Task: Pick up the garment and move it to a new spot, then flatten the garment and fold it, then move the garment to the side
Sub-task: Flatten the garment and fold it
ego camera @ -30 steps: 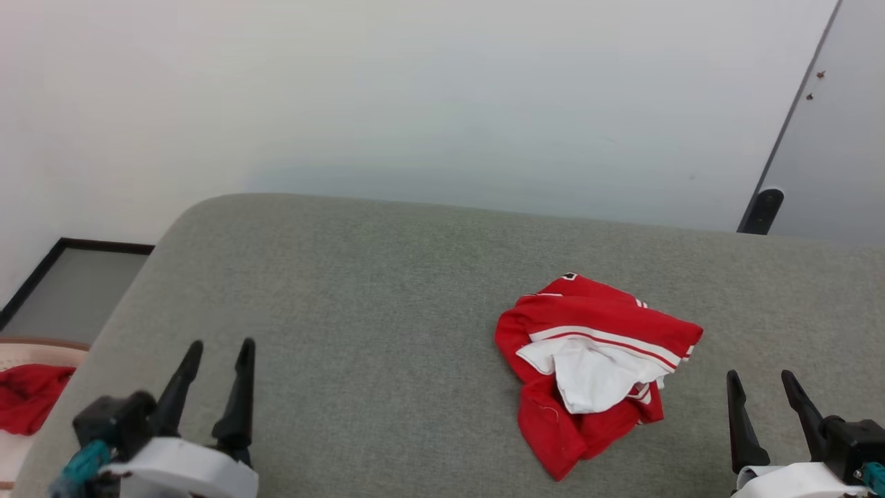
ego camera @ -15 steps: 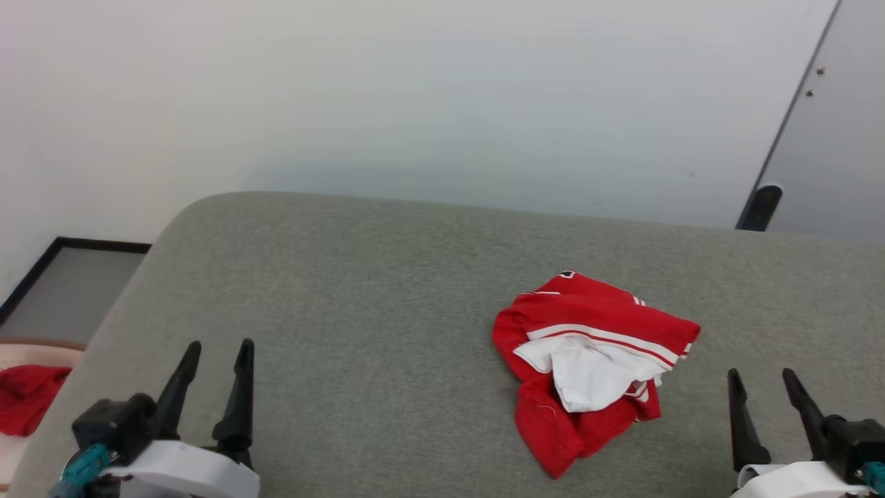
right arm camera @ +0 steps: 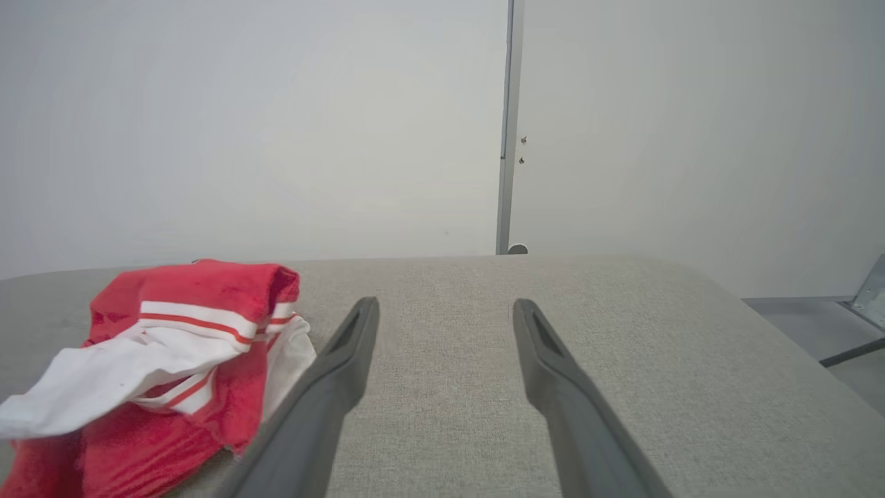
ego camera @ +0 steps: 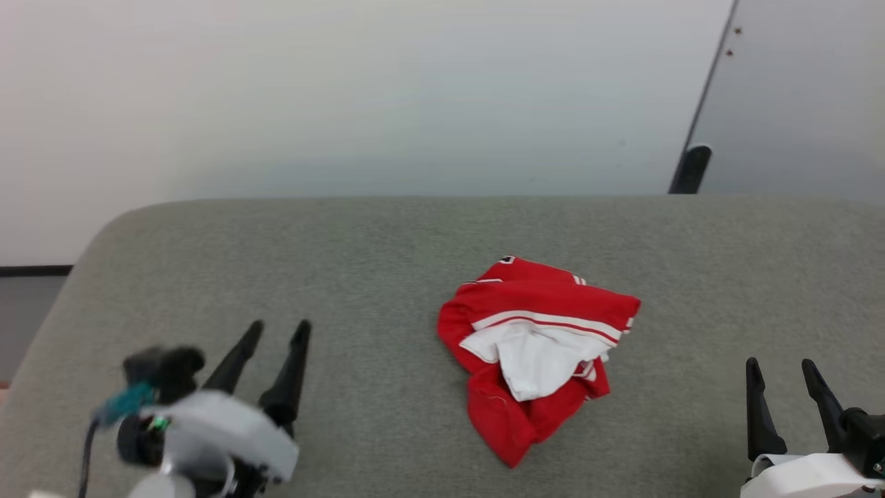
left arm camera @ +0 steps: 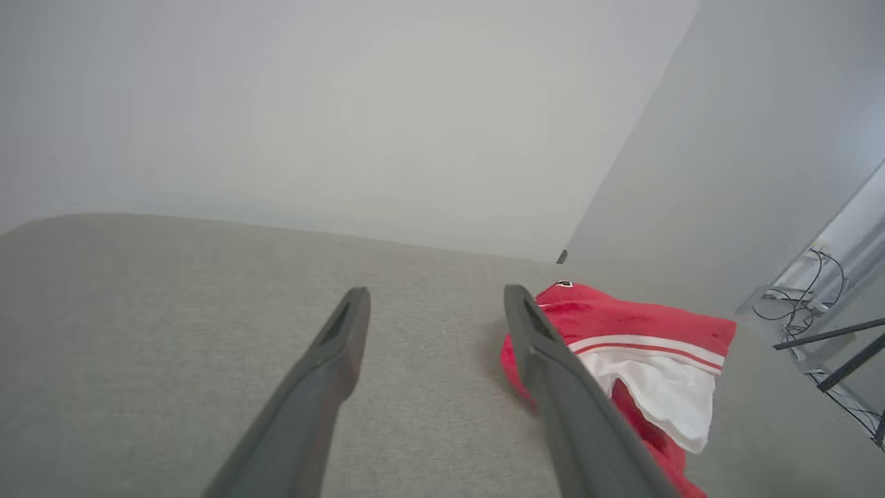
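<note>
A broad grey cushion (ego camera: 346, 263) with rounded corners is the ground for everything here. The garment (ego camera: 532, 311) lies on the cushion in a crumpled heap, a little to the right of the cushion's middle and about halfway between its far edge and its near edge. It is mostly red. A white sleeve is bunched on top, a white-and-red striped band crosses the heap, and a small black-and-white mark shows at the end towards the cushion's far edge.

The left gripper (ego camera: 280, 325) is over the near-left part of the cushion. Its two dark fingers are spread wide with nothing between them, and they point towards the cushion's far edge. Its wrist is blurred in the head view. In the left wrist view the left gripper (left arm camera: 437, 294) frames bare cushion fabric.

The right gripper (ego camera: 779, 363) is at the near-right part of the cushion, also spread wide and empty. In the right wrist view the right gripper (right arm camera: 446, 304) has only grey fabric between its fingers.

Both grippers are clear of the garment, which lies on the stretch of cushion between them.

Behind the cushion's far edge rises a pale wall (ego camera: 346, 104). Beyond the far-right part of the cushion, a grey panel (ego camera: 795, 104) meets that wall.
</note>
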You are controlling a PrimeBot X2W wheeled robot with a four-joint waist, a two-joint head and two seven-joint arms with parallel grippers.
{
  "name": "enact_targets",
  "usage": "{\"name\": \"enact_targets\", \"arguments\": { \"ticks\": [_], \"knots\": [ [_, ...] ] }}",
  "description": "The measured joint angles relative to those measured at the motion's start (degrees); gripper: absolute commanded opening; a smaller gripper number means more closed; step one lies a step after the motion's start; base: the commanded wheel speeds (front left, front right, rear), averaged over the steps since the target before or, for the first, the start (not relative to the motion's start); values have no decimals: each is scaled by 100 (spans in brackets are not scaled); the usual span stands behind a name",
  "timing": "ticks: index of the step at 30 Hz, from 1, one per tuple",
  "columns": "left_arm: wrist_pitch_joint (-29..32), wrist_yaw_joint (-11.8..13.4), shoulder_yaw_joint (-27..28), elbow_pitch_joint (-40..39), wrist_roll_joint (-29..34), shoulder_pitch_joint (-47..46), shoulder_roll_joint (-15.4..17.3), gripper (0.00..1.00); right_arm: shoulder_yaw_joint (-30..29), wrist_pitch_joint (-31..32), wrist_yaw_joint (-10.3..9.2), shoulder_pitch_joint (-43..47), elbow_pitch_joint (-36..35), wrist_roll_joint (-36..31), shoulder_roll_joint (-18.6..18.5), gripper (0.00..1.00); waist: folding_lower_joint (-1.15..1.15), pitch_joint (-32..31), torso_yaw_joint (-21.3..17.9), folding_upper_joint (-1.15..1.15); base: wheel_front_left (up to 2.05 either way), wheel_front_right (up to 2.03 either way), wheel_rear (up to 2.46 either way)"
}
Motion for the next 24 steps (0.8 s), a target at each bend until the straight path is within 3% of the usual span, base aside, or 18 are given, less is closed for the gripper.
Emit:
{"name": "enact_targets", "arguments": {
  "ticks": [7,14,19,24],
  "knots": [
    [2305,146,-461,-287,-608,-933,69,100,31,-43,0,-94,40,55,1,100,0,179,-276,0,0,0,0],
    [4465,815,-837,-549,-1124,-1917,12,100,127,-130,0,-268,138,144,1,100,0,397,-468,0,0,0,0],
    [5470,1181,-1162,-569,-1227,-2400,-83,100,232,-205,0,-385,283,224,2,100,0,585,-643,0,0,0,0],
    [6009,1510,-1343,-407,-1214,-2643,-152,100,324,-298,0,-507,447,314,1,100,0,752,-868,0,0,0,0]
  ]
}}
